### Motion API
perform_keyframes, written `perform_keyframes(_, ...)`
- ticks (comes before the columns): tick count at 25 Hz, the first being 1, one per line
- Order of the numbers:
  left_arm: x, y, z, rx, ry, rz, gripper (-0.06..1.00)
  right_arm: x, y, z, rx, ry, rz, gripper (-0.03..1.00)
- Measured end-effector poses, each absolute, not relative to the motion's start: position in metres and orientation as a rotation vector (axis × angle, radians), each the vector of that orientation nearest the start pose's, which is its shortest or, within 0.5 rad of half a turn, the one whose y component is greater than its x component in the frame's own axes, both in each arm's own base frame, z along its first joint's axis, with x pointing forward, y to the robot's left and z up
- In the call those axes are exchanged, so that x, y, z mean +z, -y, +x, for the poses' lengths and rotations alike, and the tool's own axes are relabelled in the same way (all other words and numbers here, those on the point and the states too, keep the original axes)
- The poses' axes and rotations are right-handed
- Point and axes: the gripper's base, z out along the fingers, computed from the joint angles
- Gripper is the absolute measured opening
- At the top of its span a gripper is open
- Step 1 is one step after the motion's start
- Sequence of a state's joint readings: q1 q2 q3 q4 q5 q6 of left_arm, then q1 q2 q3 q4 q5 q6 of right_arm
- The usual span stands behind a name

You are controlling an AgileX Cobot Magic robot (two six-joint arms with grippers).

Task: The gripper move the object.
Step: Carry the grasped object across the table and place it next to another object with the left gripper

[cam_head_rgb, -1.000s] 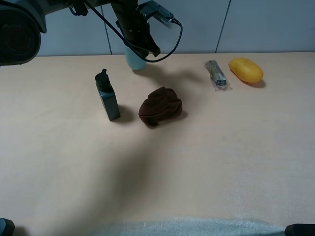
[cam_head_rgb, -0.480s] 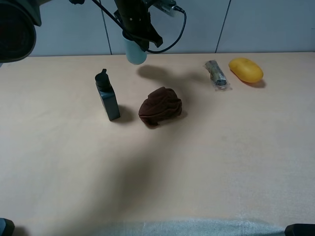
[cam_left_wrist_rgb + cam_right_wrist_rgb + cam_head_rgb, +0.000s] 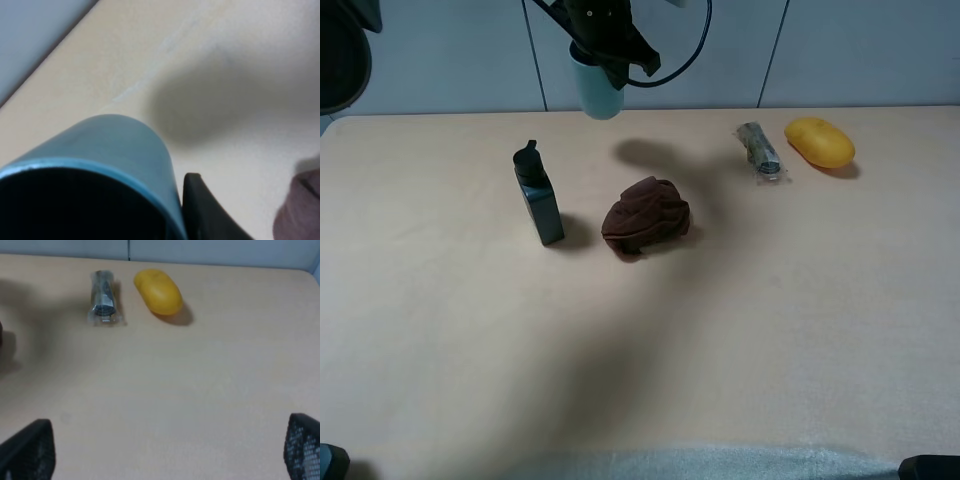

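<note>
Exterior high view: left gripper [image 3: 610,58] is clamping the rim of the light blue cup [image 3: 597,92] and holding it upright at about 11 o'clock of the tabletop [image 3: 770,330], against the grey wall line. The cup is hanging clear of the surface, and its shadow [image 3: 655,155] is falling apart from it at its 4 o'clock. Dark flat bottle [image 3: 540,205] is standing upright at the cup's 7 o'clock, well apart. Crumpled brown cloth [image 3: 646,217] is lying at the bottle's 3 o'clock, near it but not touching. Clear-wrapped packet [image 3: 760,152] is lying at the cloth's 2 o'clock, with a yellow fruit [image 3: 820,141] just beside it at its 3 o'clock. Nothing is sitting directly under the cup. Left wrist view is giving what the high view is hiding: one dark finger [image 3: 200,215] is pressing the outside of the cup wall, the cup mouth is showing only dark so any contents cannot be told, and an edge of the cloth is peeking in. Right wrist view is showing the right gripper [image 3: 165,452] with its mesh-faced fingers [image 3: 27,450] standing wide apart, holding nothing, hanging over bare tabletop with packet and fruit ahead at 12 o'clock.
</note>
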State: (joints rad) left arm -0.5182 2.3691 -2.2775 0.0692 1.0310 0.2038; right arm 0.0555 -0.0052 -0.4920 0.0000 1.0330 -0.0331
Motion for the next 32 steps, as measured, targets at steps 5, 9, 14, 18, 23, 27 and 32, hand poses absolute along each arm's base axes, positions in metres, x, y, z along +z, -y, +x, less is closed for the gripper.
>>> perform_keyframes(5,0.255,0.259,0.452,-0.036,-2.399,0.932,0.07,0.277,0.000,-0.004,0.014,-2.017,-0.089,0.69)
perform_keyframes(9,0.265,0.265,0.445,-0.055,-2.384,0.920,0.07,0.277,0.000,-0.004,0.014,-2.017,-0.089,0.69)
perform_keyframes(14,0.280,0.275,0.433,-0.079,-2.363,0.919,0.07,0.277,0.000,-0.004,0.014,-2.017,-0.089,0.69)
perform_keyframes(18,0.293,0.282,0.422,-0.100,-2.352,0.920,0.07,0.277,0.000,-0.004,0.014,-2.017,-0.089,0.69)
perform_keyframes(23,0.307,0.293,0.407,-0.132,-2.334,0.916,0.07,0.277,0.000,-0.004,0.014,-2.017,-0.089,0.69)
perform_keyframes(27,0.310,0.307,0.392,-0.152,-2.346,0.943,0.07,0.277,0.000,-0.004,0.014,-2.017,-0.089,0.69)
perform_keyframes(32,0.315,0.325,0.372,-0.180,-2.345,0.978,0.07,0.277,0.000,-0.004,0.014,-2.017,-0.089,0.69)
